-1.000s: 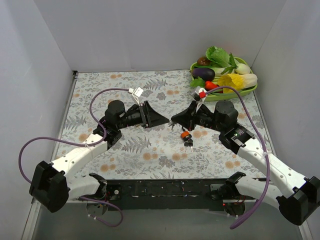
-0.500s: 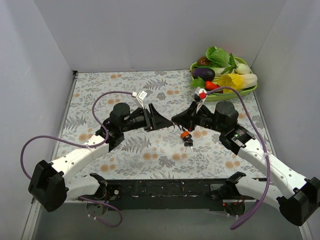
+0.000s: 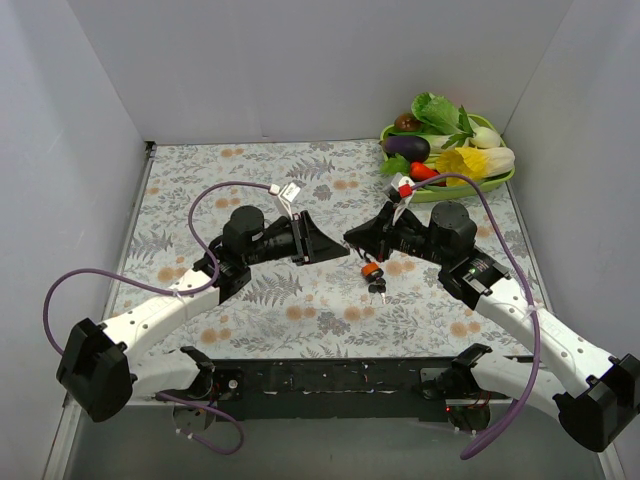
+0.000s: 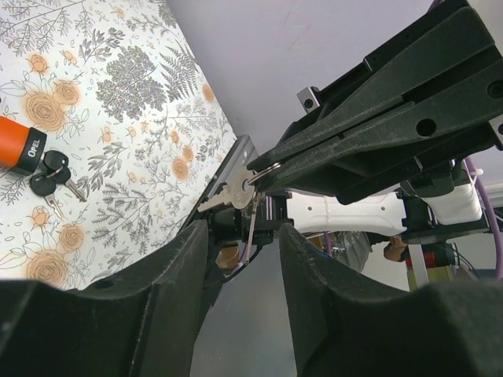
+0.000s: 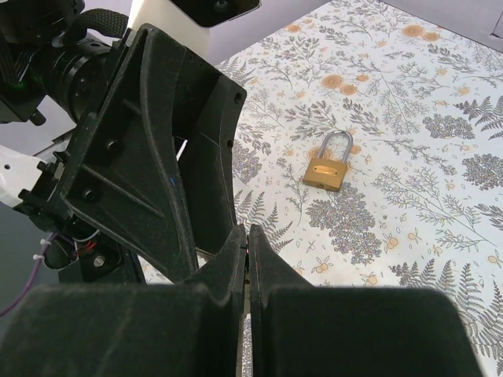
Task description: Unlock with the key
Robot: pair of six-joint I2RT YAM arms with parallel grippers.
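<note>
My right gripper (image 3: 349, 239) is shut on a silver key (image 4: 229, 193) with a ring, held above the floral mat; in the right wrist view (image 5: 248, 237) only a thin sliver shows between the closed fingers. My left gripper (image 3: 330, 246) is open and empty, its fingertips (image 4: 179, 259) just short of the key, facing the right gripper. A brass padlock (image 5: 328, 167) lies flat on the mat beyond the right gripper's fingers; it is hidden in the top view.
An orange key fob (image 3: 371, 271) with small black keys (image 4: 53, 169) lies on the mat below the right gripper. A green tray (image 3: 502, 180) of vegetables stands at the back right. White walls close in the mat.
My left gripper has moved right, towards the right gripper's tip, closing. The right arm and the key fob have not moved.
</note>
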